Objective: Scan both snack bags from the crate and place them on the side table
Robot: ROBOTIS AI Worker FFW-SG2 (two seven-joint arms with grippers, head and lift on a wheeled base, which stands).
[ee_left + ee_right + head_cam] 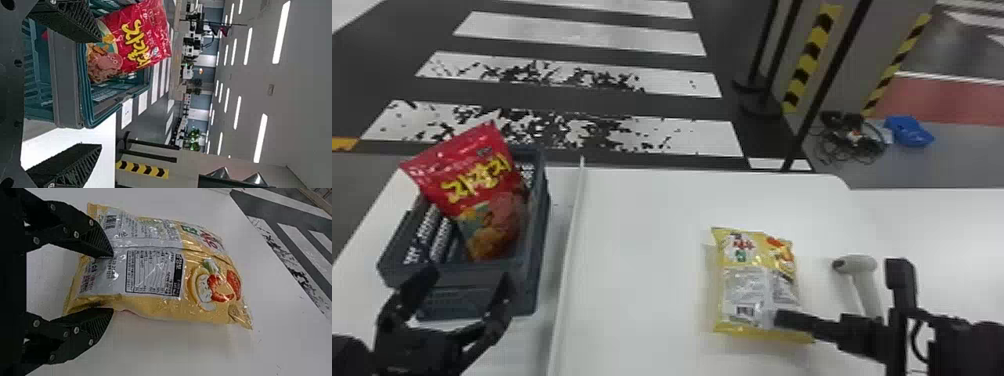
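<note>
1. Fingers of the black left gripper [466, 277] are spread wide, near side of the dark blue-grey plastic crate [459, 296].
2. Right gripper [780, 319]: fingers half open at one end of the yellow plastic snack bag [757, 280], one tip over its printed back.
3. Yellow bag lies barcode-side up on the white tabletop [642, 240], near the pale handheld scanner [863, 265].
4. Red plastic snack bag [477, 185] leans in crate, top above rim.

white floor stripes [582, 34] | cable heap [854, 136] | blue object [909, 131] | 2 hazard strips [801, 75]
</note>
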